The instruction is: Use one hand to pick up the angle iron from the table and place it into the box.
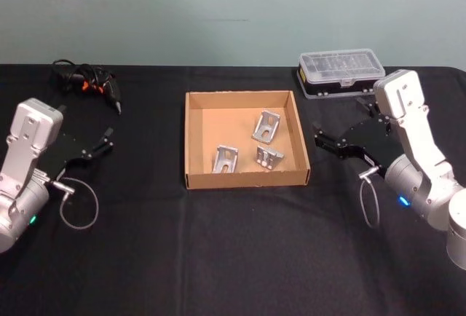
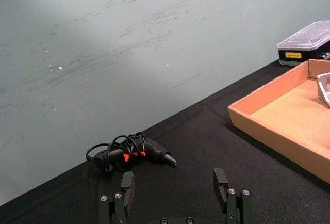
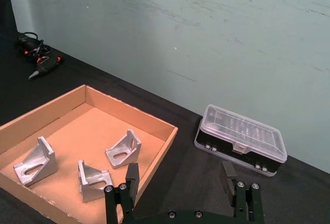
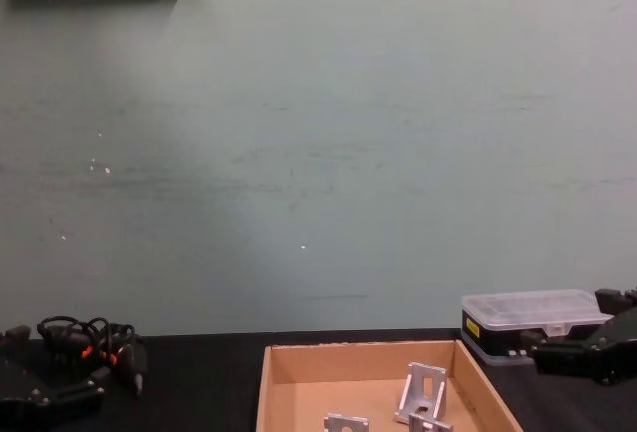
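Item: three small silver-grey metal angle irons, each an L-shaped bracket with a slotted face, all lying inside the shallow open brown cardboard box point(image 1: 193, 141) at the middle of the flat matte black table point(image 1: 218, 250); I see none left on the table itself. One angle iron point(image 1: 267, 126) leans upright toward the back right of the box, one point(image 1: 226, 159) sits front left, one point(image 1: 269, 157) front right; the three are apart from one another. Handling, as I judge it: rigid, dense for their size, smooth and likely to slip, not fragile; best taken across one flat leg or across the two outer edges, keeping off the slot. Left pincer point(image 1: 107, 140): hovering over the table left of the box, fingers spread wide, holding nothing. Right pincer point(image 1: 339, 136): beside the box's right wall, also wide open and empty. Also present: clear-lidded black-and-yellow plastic case point(image 1: 341, 73) at back right; a tangle of black cable with a small tool point(image 1: 86, 80) at back left.
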### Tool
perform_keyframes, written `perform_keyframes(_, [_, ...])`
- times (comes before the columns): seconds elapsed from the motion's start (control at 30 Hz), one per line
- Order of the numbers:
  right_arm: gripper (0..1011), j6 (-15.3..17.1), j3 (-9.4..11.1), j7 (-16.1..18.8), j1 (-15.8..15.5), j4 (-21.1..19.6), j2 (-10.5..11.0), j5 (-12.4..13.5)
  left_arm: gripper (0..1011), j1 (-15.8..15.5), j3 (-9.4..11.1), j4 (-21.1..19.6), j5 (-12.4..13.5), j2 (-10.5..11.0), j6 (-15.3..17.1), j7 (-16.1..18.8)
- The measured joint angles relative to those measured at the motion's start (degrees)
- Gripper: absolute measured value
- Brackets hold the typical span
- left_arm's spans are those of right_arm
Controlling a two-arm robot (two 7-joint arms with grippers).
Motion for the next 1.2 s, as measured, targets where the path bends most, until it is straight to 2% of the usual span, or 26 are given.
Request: perform_keyframes(1.2, [1003, -0.10, -0.31, 0.65, 0.29, 0.08, 0.13, 0.34, 1000, 0.00, 0.00, 0.00, 0.00, 0.00, 0.00, 0.00])
